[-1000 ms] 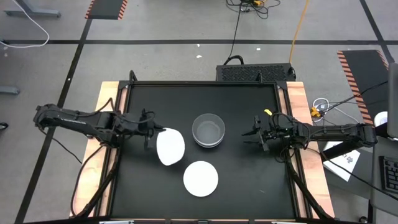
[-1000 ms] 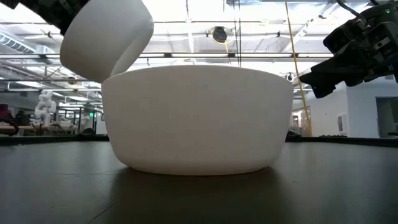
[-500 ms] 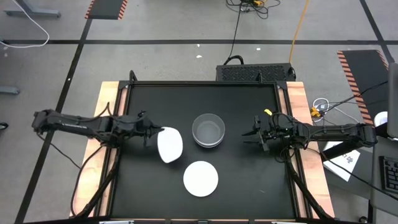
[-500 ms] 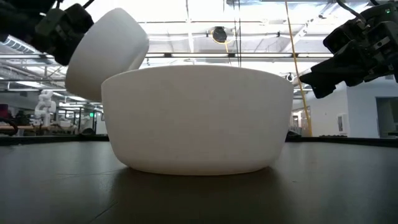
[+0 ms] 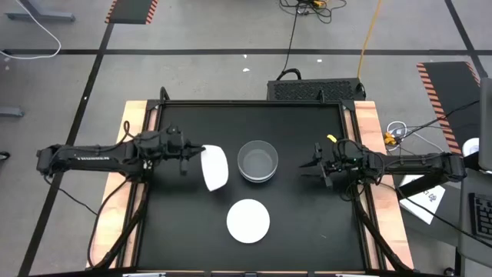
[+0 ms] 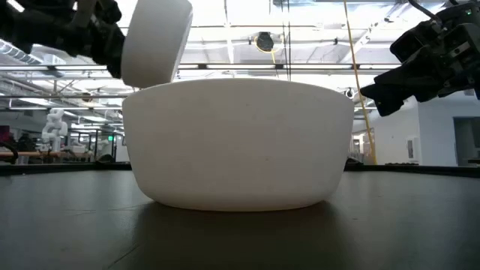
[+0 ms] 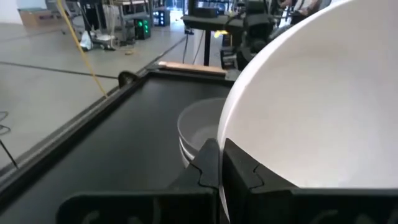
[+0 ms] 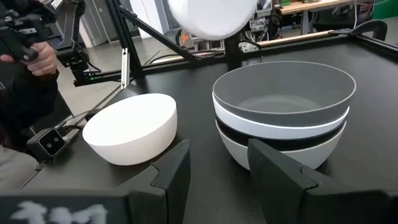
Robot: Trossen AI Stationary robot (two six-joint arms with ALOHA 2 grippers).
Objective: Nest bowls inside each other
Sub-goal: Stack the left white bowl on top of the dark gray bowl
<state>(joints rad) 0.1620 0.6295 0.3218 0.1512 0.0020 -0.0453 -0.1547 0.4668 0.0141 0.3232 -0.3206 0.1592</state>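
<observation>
Bowl (image 5: 214, 167), white, tipped on edge, left gripper (image 5: 192, 158) clamped on its rim, left of centre beside stack (image 5: 257, 161), likely for nesting. Right gripper (image 5: 317, 168) waits right, fingers apart. Second white bowl (image 5: 248, 220) below.

A grey concrete floor (image 5: 207, 73) crossed by dark tape lines surrounds the black table (image 5: 307, 223), with orange-and-black hazard mats (image 5: 132, 11) beyond its far corners and a yellow cable (image 5: 370, 31) trailing nearby.

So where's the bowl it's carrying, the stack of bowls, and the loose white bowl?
carried white bowl (image 5: 214, 167), high view, its tilted side
stack of bowls (image 5: 257, 161), high view, inside of the grey top bowl
loose white bowl (image 5: 248, 220), high view, its middle
</observation>
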